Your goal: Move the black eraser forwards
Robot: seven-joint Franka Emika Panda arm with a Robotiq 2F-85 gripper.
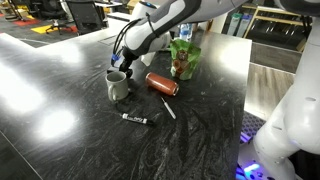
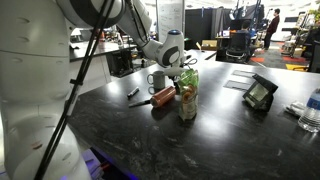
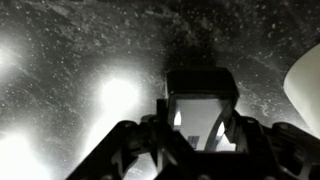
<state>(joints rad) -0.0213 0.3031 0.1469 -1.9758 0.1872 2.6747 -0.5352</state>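
The black eraser (image 3: 200,95) sits between the fingers of the gripper (image 3: 200,125), which seem closed onto its sides, though the wrist view is dim. In an exterior view the gripper hangs at twelve o'clock from the grey mug (image 1: 118,86). A red can (image 1: 162,84) lies at the mug's three o'clock.

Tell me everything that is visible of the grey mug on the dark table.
The grey mug stands upright on the dark table, its mouth open upward. It looks like plain matte ceramic, with one handle on its side. The inside looks empty. The tool hangs close by its rim; whether they touch is unclear. A red cylinder lies on its side nearby, apart from the mug.
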